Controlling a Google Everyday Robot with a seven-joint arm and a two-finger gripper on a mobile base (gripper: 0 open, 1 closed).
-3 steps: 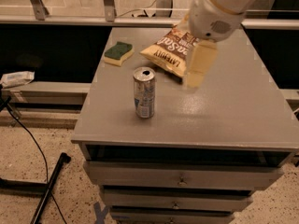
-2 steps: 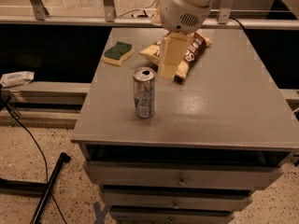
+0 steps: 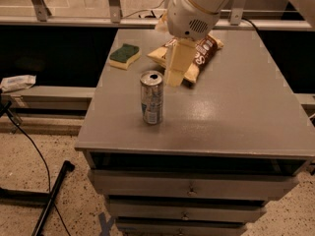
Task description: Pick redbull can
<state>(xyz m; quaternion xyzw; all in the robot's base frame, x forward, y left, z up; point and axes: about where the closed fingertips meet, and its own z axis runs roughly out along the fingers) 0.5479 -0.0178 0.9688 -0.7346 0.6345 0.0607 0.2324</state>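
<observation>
The redbull can (image 3: 151,97) is slim, silver and blue, with a round silver top. It stands upright near the front left of the grey cabinet top (image 3: 236,117). My gripper (image 3: 174,75) hangs from the white arm just behind and to the right of the can, its cream fingers pointing down at about the height of the can's top. It holds nothing. The gripper covers part of the brown-and-cream chip bag (image 3: 202,53) lying behind it.
A green-and-yellow sponge (image 3: 124,56) lies at the back left of the top. Drawers (image 3: 192,188) sit below the front edge. A black cable and pole (image 3: 51,198) lie on the floor at left. A rail runs behind the cabinet.
My arm and gripper have swung left from over the right part of the chip bag to just behind the can. The can has not moved.
</observation>
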